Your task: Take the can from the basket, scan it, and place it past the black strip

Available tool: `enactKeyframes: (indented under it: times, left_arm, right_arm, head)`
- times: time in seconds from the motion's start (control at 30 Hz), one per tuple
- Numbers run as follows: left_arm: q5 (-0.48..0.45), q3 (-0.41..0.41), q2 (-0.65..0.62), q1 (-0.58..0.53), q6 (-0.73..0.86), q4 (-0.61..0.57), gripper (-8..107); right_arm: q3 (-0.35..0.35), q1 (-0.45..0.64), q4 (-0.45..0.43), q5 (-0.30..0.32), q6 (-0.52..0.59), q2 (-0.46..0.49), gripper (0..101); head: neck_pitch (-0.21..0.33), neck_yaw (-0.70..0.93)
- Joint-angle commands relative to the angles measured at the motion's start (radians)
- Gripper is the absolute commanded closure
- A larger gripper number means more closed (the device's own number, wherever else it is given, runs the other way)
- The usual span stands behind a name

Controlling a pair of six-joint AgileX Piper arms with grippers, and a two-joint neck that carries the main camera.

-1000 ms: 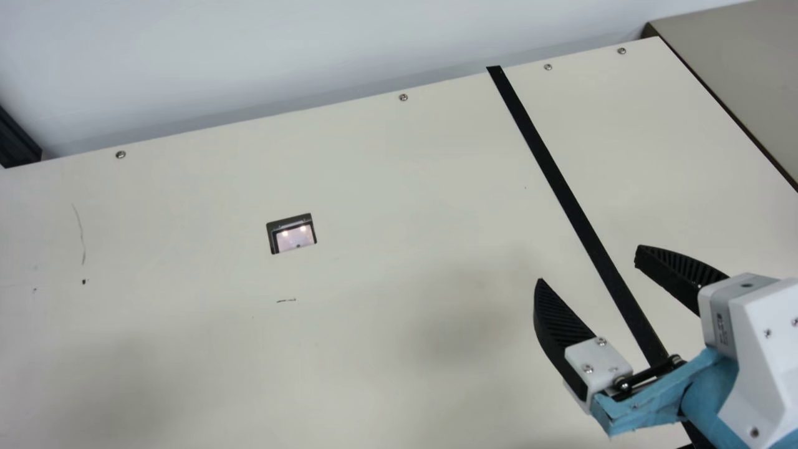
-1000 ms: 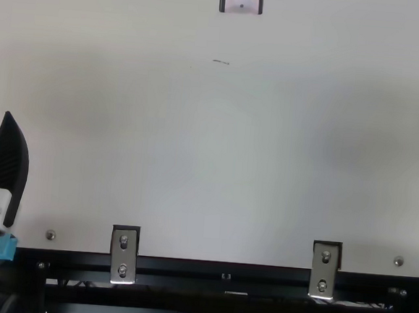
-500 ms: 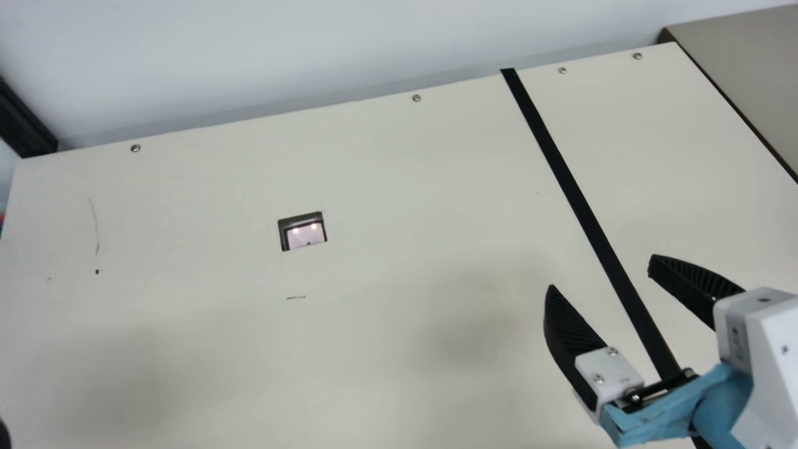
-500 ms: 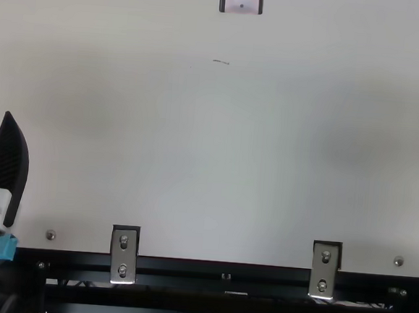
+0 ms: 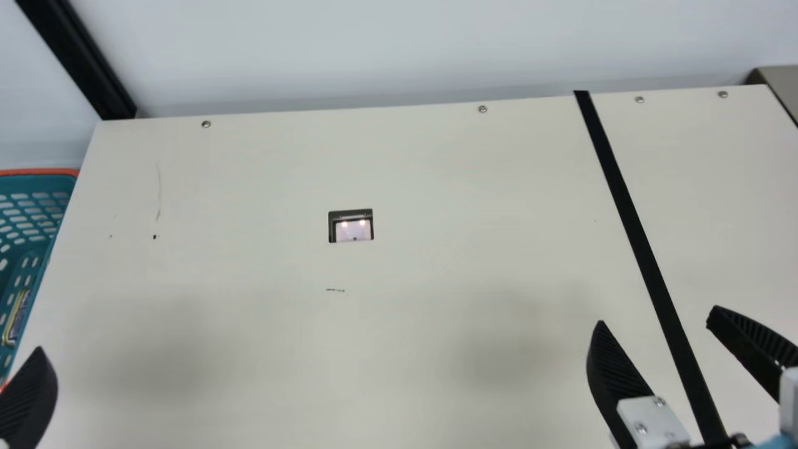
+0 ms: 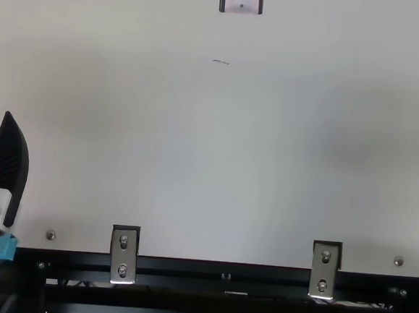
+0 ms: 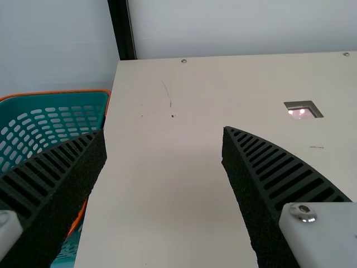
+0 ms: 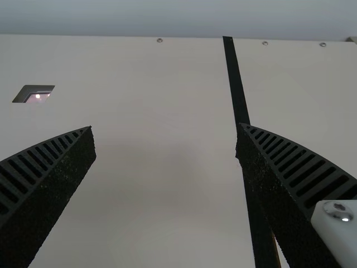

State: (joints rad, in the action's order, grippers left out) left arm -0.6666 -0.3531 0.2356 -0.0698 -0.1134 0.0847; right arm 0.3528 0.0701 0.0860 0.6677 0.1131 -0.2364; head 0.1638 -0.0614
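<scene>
In the top view my left gripper (image 6: 6,162) is over the table's near left part, one finger showing. The left wrist view has the left gripper (image 7: 163,130) open and empty, the teal basket (image 7: 61,100) beyond one finger. My right gripper (image 5: 654,315) stands open above the black strip (image 5: 629,215) in the main view; the right gripper (image 8: 166,127) holds nothing in its wrist view. At the main view's left edge, the basket (image 5: 38,183) has a yellow-and-purple item (image 5: 17,317) inside; I cannot tell whether it is the can. The lit scanner window (image 5: 353,229) is set in the tabletop.
The cream table (image 5: 449,174) has small screws along its far edge, with a pale wall behind. A black post (image 5: 81,59) rises near the far left corner. A brownish surface (image 5: 782,87) adjoins the far right. Metal brackets (image 6: 123,254) line the near edge.
The neck camera has turned left, bringing the basket and a finger of my left gripper into the main view. Neither arm has visibly moved in the top view.
</scene>
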Motion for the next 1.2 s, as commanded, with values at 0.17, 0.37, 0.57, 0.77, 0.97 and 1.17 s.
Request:
enactKeyframes:
  times: [0.17, 0.37, 0.57, 0.77, 0.97, 1.17]
  left_arm:
    - [0.0, 0.0, 0.0, 0.0, 0.0, 0.0, 9]
    - [0.0, 0.0, 0.0, 0.0, 0.0, 0.0, 9]
    - [0.0, 0.0, 0.0, 0.0, 0.0, 0.0, 9]
    - [0.0, 0.0, 0.0, 0.0, 0.0, 0.0, 9]
    - [0.0, 0.0, 0.0, 0.0, 0.0, 0.0, 9]
    - [0.0, 0.0, 0.0, 0.0, 0.0, 0.0, 9]
  right_arm:
    - [0.0, 0.0, 0.0, 0.0, 0.0, 0.0, 0]
    - [0.0, 0.0, 0.0, 0.0, 0.0, 0.0, 0]
    - [0.0, 0.0, 0.0, 0.0, 0.0, 0.0, 0]
    - [0.0, 0.0, 0.0, 0.0, 0.0, 0.0, 0]
    - [0.0, 0.0, 0.0, 0.0, 0.0, 0.0, 0]
    - [0.0, 0.0, 0.0, 0.0, 0.0, 0.0, 0]
  head:
    - [0.055, 0.089]
    - [0.081, 0.174]
    - [0.103, 0.247]
    - [0.122, 0.29]
    - [0.167, 0.325]
    - [0.217, 0.348]
